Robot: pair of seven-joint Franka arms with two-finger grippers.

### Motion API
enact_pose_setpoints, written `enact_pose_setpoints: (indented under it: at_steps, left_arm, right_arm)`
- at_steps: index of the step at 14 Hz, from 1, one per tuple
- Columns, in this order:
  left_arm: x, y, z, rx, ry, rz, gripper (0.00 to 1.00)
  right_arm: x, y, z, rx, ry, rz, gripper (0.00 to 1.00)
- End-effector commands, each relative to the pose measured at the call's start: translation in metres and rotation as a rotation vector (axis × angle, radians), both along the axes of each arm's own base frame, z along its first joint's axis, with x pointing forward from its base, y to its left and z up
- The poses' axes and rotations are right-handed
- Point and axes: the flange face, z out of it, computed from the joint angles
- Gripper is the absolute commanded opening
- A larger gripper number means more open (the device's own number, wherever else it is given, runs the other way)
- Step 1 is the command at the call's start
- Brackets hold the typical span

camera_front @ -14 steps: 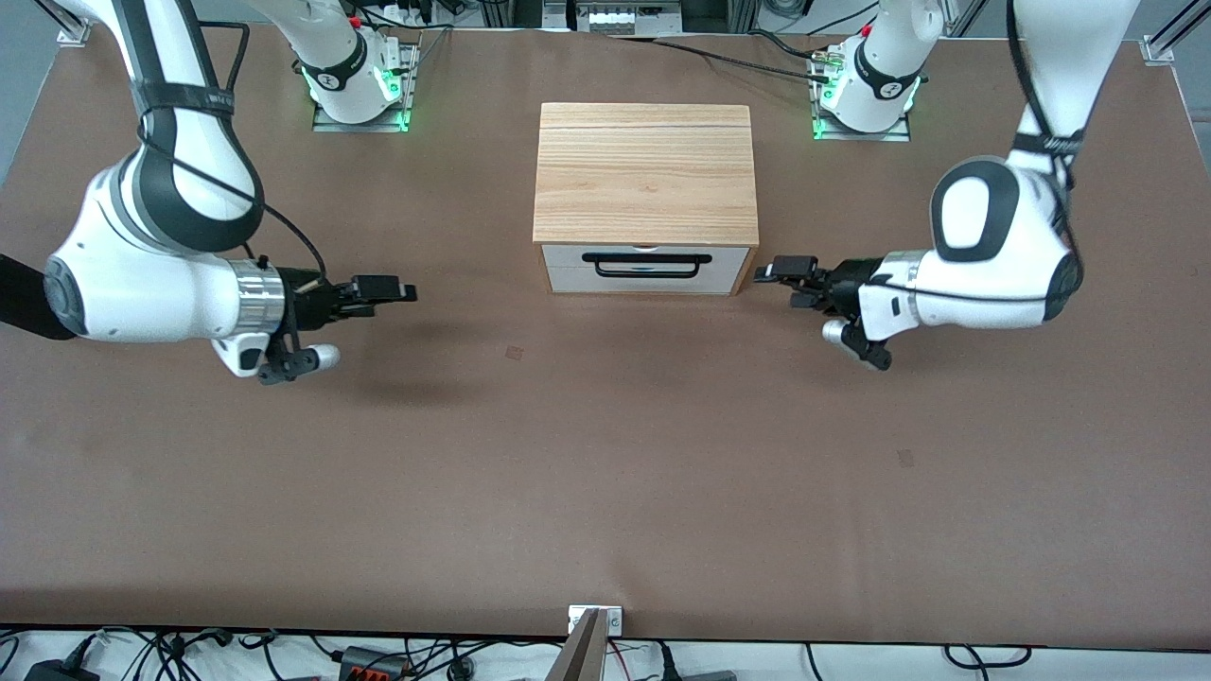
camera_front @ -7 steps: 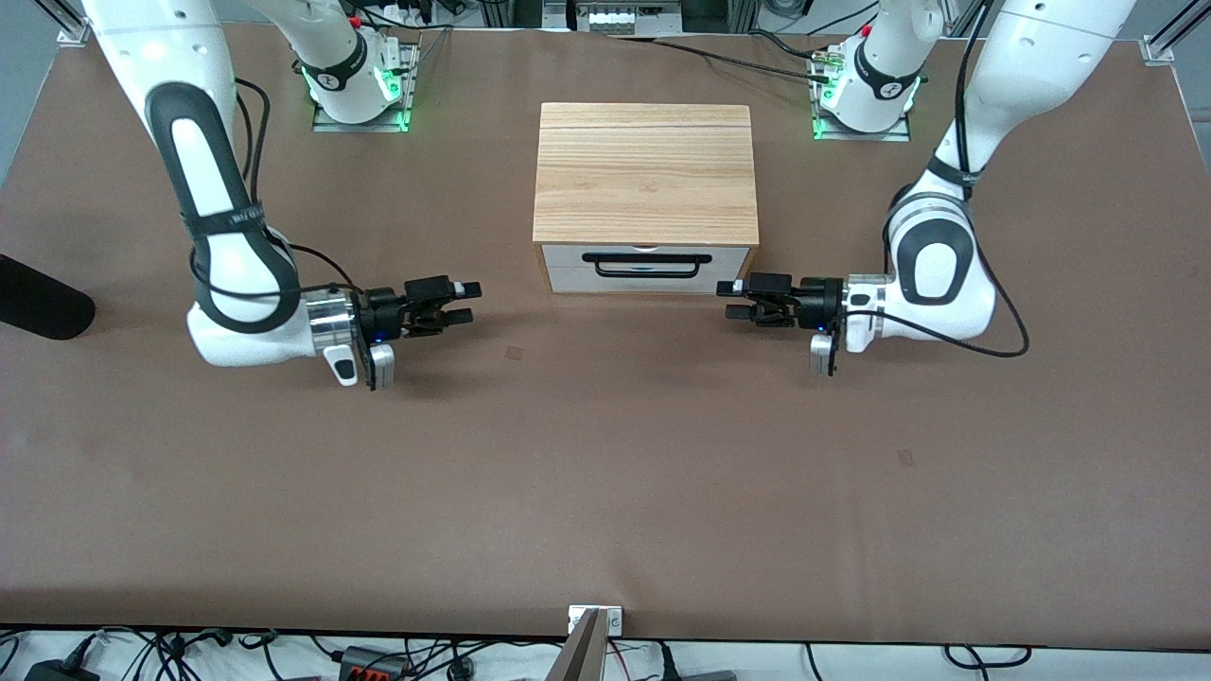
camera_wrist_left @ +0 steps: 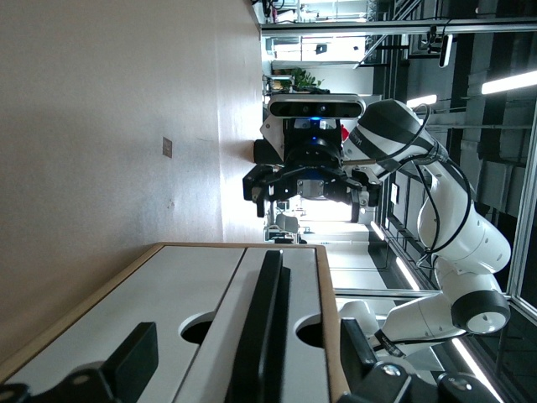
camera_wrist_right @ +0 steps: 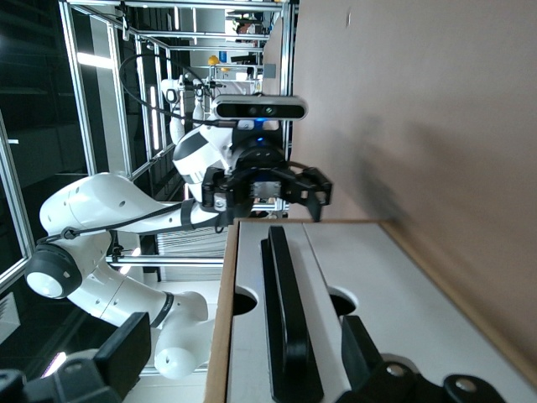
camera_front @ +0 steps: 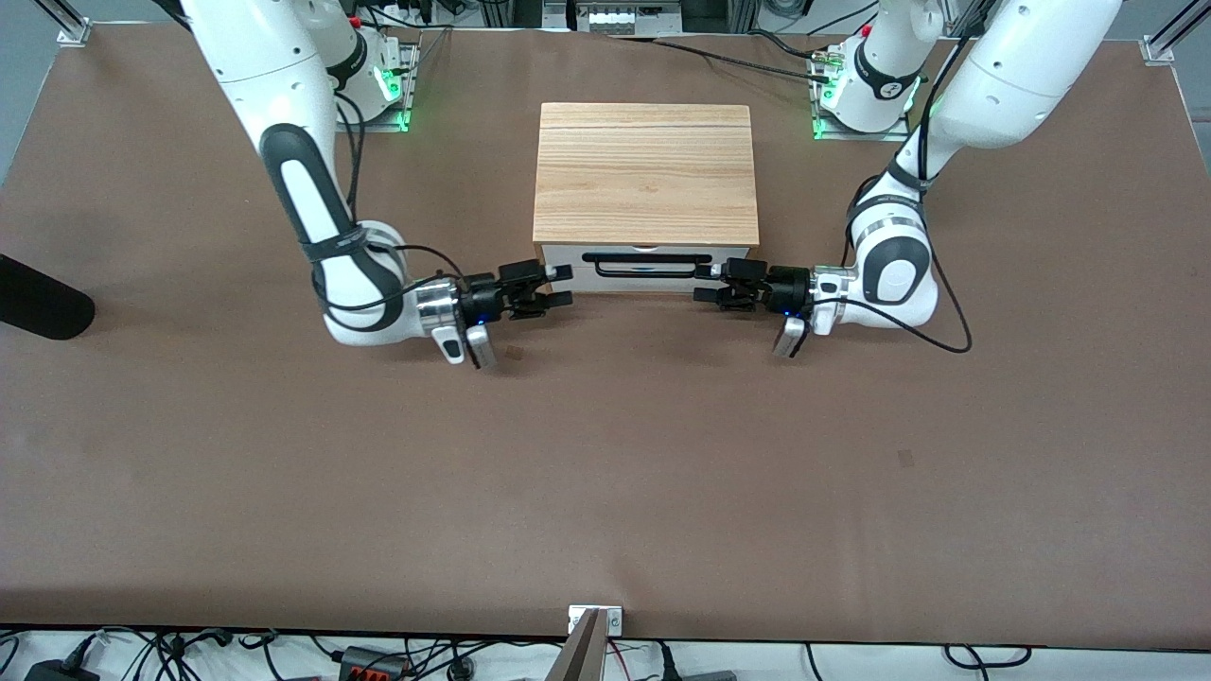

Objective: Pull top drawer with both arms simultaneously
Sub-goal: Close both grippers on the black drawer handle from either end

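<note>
Both released hands, left hand (camera_front: 708, 283) and right hand (camera_front: 560, 287), flank the shut top drawer (camera_front: 647, 267), its inside hidden.

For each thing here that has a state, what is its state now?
Top drawer: shut, its handle not gripped.
Left gripper: open, at the handle's end toward the left arm.
Right gripper: open, at the handle's other end.
Cabinet: upright on the table.

Left gripper (camera_front: 708, 282), right gripper (camera_front: 558, 286) flank top drawer (camera_front: 647, 268), jaws parted.
</note>
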Motion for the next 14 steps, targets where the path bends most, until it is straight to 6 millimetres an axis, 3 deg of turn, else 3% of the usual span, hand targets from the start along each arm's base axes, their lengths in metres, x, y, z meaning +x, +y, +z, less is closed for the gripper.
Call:
enact_pose_setpoints:
  at_steps: [1,7,9,14]
  left_arm:
    - [-0.004,-0.007,-0.005,-0.05,-0.032,0.009,0.53]
    - [-0.015,-0.009,-0.005,-0.101,0.004,-0.012,0.34]
    - [-0.015,-0.01,-0.005,-0.103,0.017,-0.013,0.28]
    - [-0.013,-0.009,-0.003,-0.113,0.024,-0.014,0.09]
  right_arm:
    - [-0.014,0.011,-0.007,0.012,0.016,-0.018,1.0]
    - [-0.032,0.051,-0.011,0.005,0.022,-0.042,1.0]
    - [-0.033,0.051,-0.012,0.002,0.021,-0.041,1.0]
    - [-0.035,0.048,-0.025,-0.005,0.003,-0.035,0.89]
